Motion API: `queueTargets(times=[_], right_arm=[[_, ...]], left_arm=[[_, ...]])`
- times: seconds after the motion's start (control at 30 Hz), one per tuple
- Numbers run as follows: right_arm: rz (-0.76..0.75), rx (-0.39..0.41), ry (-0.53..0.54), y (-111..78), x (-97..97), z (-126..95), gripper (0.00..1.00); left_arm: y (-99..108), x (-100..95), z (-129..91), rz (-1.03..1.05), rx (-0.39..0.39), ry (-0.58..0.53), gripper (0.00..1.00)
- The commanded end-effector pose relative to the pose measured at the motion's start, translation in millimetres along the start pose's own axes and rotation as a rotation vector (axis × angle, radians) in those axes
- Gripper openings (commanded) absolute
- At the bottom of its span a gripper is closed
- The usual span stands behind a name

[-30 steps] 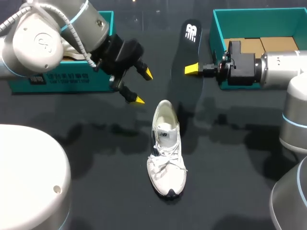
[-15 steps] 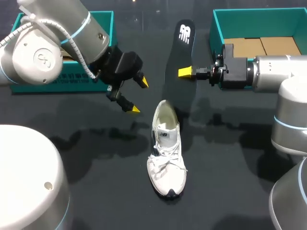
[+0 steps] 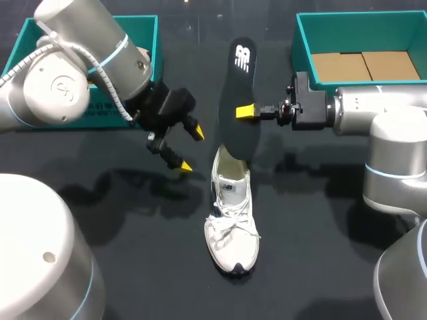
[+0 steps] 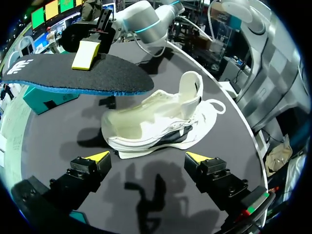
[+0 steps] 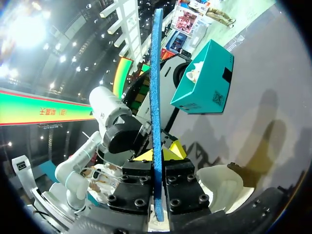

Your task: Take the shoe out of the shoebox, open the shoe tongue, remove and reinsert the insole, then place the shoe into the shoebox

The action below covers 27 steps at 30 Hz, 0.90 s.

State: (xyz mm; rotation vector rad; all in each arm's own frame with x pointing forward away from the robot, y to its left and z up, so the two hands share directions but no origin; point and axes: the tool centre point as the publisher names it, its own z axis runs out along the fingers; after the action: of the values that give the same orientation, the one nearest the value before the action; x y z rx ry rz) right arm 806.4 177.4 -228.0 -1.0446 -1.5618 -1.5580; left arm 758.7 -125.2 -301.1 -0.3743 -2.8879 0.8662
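Leftward slides the right gripper (image 3: 245, 111), arm stretched level — pinching the insole (image 3: 239, 93), now over the heel of the shoe (image 3: 231, 220); the left gripper (image 3: 190, 149) hovers beside it, fingers spread wide, empty.

- Flat, matte black tabletop (image 3: 320, 220), spanning the whole head view.
- Soft-edged dark shadows (image 3: 133, 183) spread over its left and middle parts.
- In the left wrist view, same surface dark grey, marked by several overlapping shadows.
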Motion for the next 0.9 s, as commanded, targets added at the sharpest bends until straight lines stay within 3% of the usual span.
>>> queueTargets(times=[0.03,0.13,0.37,0.53,0.9], right_arm=[[0.000,0.005,0.002,2.4,-3.0,5,0.00],[0.000,0.005,0.002,2.4,-3.0,5,0.00],[-0.017,0.002,0.036,-1.2,-12.5,10,0.00],[-0.058,0.001,0.048,-5.5,-26.2,16,0.00],[-0.058,0.001,0.048,-5.5,-26.2,16,0.00]], left_arm=[[0,-3.1,1,0.001,-0.001,0.007,1.00],[0,-3.1,1,0.001,-0.001,0.007,1.00],[1,-12.7,28,-0.077,-0.001,-0.024,1.00],[2,-14.7,28,-0.080,-0.018,-0.070,1.00],[2,-13.9,34,-0.069,-0.021,-0.059,1.00]])
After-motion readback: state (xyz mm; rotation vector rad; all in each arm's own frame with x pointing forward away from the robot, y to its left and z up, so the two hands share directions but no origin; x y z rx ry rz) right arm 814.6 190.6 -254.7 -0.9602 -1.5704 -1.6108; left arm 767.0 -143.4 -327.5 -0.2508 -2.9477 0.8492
